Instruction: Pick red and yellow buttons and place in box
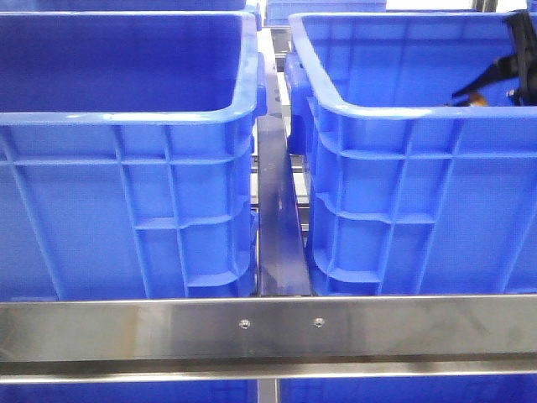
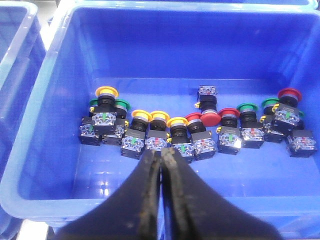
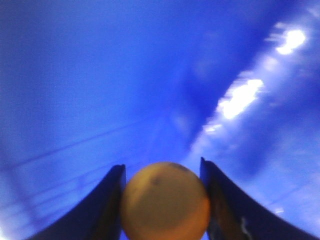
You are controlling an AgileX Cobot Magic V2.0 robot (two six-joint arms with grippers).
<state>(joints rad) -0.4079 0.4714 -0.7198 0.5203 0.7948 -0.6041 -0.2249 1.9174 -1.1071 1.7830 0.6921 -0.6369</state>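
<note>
Several push buttons with yellow (image 2: 141, 116), red (image 2: 210, 118) and green (image 2: 247, 107) caps lie in a row on the floor of a blue bin (image 2: 45, 150) in the left wrist view. My left gripper (image 2: 161, 152) hangs above the bin's near side, shut and empty. My right gripper (image 3: 161, 166) is shut on a yellow button (image 3: 165, 202), close over a blurred blue surface. In the front view the right arm (image 1: 518, 46) reaches down into the right blue box (image 1: 403, 109), with a bit of orange-yellow button (image 1: 477, 100) showing at the rim. The left arm is out of the front view.
A second tall blue crate (image 1: 126, 117) stands left of the box, with a narrow gap and a metal strip (image 1: 277, 218) between them. A steel rail (image 1: 268, 327) runs across the front. Another blue bin (image 2: 15, 40) borders the button bin.
</note>
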